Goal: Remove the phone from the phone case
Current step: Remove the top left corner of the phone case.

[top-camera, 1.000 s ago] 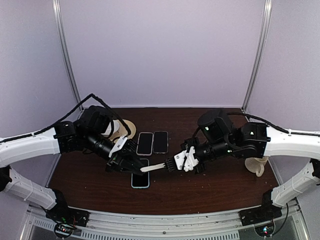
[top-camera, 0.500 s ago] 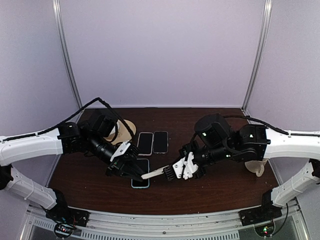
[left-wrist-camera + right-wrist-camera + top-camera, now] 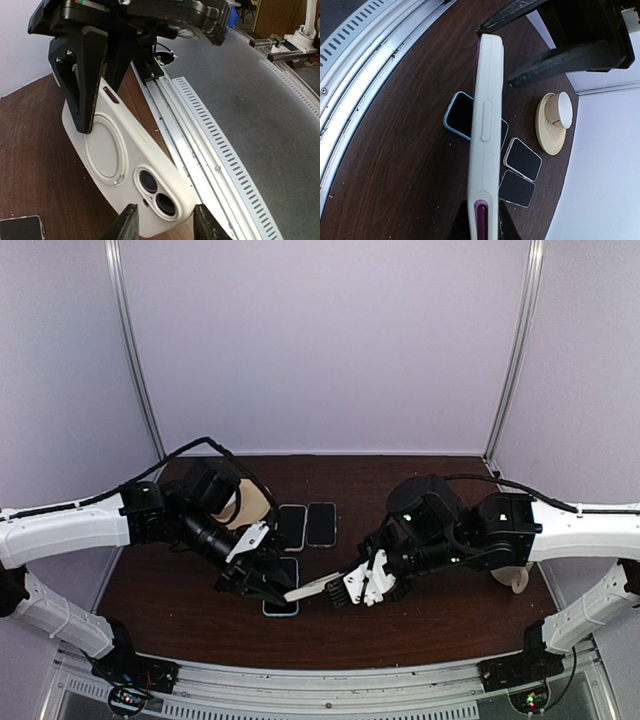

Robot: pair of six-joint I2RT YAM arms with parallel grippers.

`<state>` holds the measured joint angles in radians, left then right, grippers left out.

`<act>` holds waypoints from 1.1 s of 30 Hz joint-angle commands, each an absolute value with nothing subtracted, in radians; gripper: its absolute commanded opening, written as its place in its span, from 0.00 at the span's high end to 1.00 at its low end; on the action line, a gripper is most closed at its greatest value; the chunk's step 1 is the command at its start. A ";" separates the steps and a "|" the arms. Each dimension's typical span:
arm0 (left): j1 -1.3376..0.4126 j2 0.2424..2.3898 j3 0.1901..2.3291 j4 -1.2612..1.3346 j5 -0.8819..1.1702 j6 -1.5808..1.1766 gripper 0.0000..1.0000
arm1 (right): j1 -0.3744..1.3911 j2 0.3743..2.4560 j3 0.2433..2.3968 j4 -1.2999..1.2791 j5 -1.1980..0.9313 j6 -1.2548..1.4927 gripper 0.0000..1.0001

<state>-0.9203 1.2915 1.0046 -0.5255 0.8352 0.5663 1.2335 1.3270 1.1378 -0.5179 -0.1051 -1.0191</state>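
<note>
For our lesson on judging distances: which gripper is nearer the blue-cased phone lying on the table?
Left. The left gripper hangs over the blue-cased phone; the right gripper sits off to its right, clamping the white-cased phone.

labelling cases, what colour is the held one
The case is cream white, clearest in left wrist view.

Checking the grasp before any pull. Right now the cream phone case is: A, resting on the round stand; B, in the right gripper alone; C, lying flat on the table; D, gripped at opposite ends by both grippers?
B: the left gripper is open around the camera end of the cream phone case, and the right gripper clamps its other end.
</note>
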 commanded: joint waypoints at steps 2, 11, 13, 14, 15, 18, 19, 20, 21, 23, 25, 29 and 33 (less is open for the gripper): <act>-0.900 1.222 0.983 -0.492 0.792 0.654 0.52 | 1.266 1.286 1.114 -0.451 -0.120 -1.041 1.00; -0.914 1.224 0.982 -0.506 0.824 0.660 0.51 | 1.265 1.285 1.122 -0.422 -0.093 -1.019 1.00; -0.919 1.219 0.974 -0.506 0.826 0.662 0.47 | 1.265 1.288 1.126 -0.416 -0.074 -1.019 1.00; -0.923 1.216 0.971 -0.506 0.821 0.666 0.45 | 1.264 1.291 1.126 -0.411 -0.063 -1.019 1.00; -0.927 1.214 0.968 -0.505 0.810 0.669 0.45 | 1.263 1.293 1.126 -0.405 -0.054 -1.017 1.00; -0.939 1.209 0.959 -0.478 0.787 0.661 0.44 | 1.260 1.305 1.140 -0.403 -0.040 -1.009 1.00; -0.943 1.208 0.957 -0.469 0.782 0.652 0.44 | 1.259 1.310 1.143 -0.402 -0.037 -1.005 1.00; -0.945 1.211 0.957 -0.461 0.777 0.646 0.45 | 1.259 1.315 1.147 -0.402 -0.031 -1.002 1.00; -0.947 1.211 0.958 -0.459 0.776 0.641 0.45 | 1.259 1.319 1.151 -0.398 -0.027 -1.000 1.00; -0.949 1.219 0.961 -0.459 0.772 0.636 0.46 | 1.258 1.326 1.154 -0.391 -0.023 -0.995 1.00; -0.951 1.223 0.963 -0.459 0.768 0.633 0.47 | 1.257 1.330 1.159 -0.384 -0.019 -0.988 1.00; -0.955 1.223 0.962 -0.446 0.744 0.627 0.49 | 1.254 1.337 1.163 -0.359 -0.005 -0.973 1.00; -0.955 1.217 0.956 -0.437 0.705 0.635 0.48 | 1.246 1.340 1.176 -0.343 -0.005 -0.945 1.00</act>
<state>-0.9501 1.2194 0.9684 -0.4892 0.7486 0.6392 1.2552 1.3449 1.1236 -0.4347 -0.0288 -0.9878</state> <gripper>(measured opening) 0.522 0.068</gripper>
